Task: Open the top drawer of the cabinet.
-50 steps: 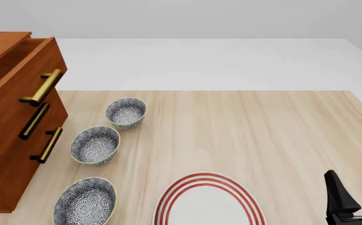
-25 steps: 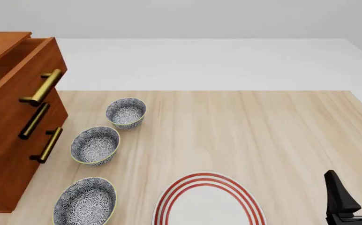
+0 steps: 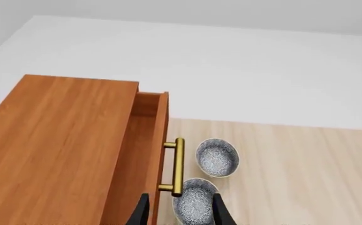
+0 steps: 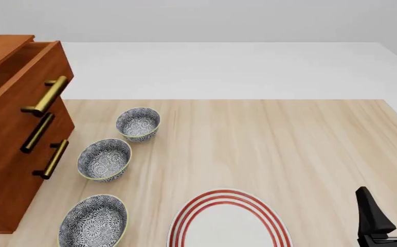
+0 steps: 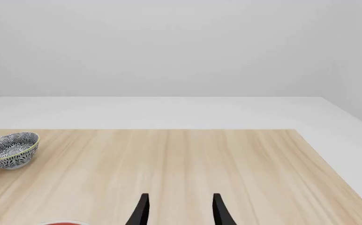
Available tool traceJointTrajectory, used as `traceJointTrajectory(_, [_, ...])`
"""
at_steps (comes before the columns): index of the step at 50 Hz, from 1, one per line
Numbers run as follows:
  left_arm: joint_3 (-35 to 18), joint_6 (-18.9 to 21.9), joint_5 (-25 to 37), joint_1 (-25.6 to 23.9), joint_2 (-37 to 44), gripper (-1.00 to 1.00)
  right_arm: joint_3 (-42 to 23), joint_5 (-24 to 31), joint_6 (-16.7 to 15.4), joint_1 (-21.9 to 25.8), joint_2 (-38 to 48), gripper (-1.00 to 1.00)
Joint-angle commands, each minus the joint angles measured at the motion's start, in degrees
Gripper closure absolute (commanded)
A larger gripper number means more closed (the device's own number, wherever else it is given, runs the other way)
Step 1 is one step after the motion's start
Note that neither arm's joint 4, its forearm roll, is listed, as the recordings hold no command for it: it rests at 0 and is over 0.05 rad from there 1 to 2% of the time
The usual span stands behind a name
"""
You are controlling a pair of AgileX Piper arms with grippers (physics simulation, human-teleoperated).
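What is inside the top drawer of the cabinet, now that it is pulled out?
The top drawer stands partly out of the cabinet. In the open gap only bare wooden walls show, with no object visible. The cabinet's top covers the rest of the inside, so that part cannot be judged.

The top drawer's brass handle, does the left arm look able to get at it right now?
Probably yes. In the left wrist view the left tool is open and empty, with the top drawer and its brass handle just ahead. Nothing sits between them; the bowls lie beyond.

At nine o'clock, the reddish-brown wooden cabinet [image 4: 3, 170] has its top drawer [image 4: 20, 77] pulled out; three patterned bowls [image 4: 104, 158] line the light wooden table [image 4: 267, 144] beside it.
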Motion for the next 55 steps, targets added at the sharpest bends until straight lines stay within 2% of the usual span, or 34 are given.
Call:
traceJointTrajectory(1, [1.81, 0.58, -0.99, 0.58, 0.12, -1.00, 0.00, 0.00, 0.01, 0.00, -0.01, -1.00])
traceJointTrajectory(55, [5.68, 2.97, -5.42, 3.13, 2.80, -1.00, 0.00, 0.00, 0.00, 0.00, -0.01, -1.00])
